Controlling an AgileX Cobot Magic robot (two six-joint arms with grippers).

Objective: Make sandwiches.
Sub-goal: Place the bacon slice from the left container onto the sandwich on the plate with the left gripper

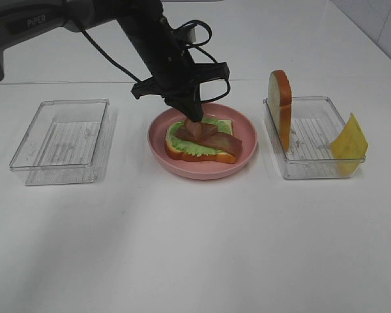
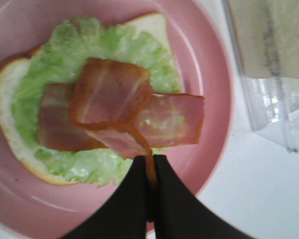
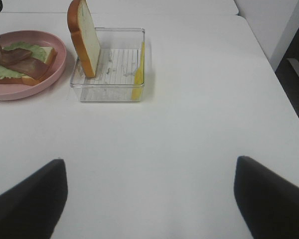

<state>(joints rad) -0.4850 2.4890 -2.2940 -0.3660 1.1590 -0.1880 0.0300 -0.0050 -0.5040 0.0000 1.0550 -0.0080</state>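
Pinching bacon strip [image 2: 109, 92], left end effector [image 2: 150, 159] downturned

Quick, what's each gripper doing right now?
Left gripper: closed on a bacon strip.
Right gripper: open, holding nothing.

All views share the plate [image 1: 246, 142]: overhead wide, left wrist close, right far

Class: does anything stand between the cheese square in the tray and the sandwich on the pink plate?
Yes. The bread slice stands upright in the tray, at its plate-side wall, between cheese square and pink plate. The left gripper, shut on a bacon strip, sits over the sandwich.
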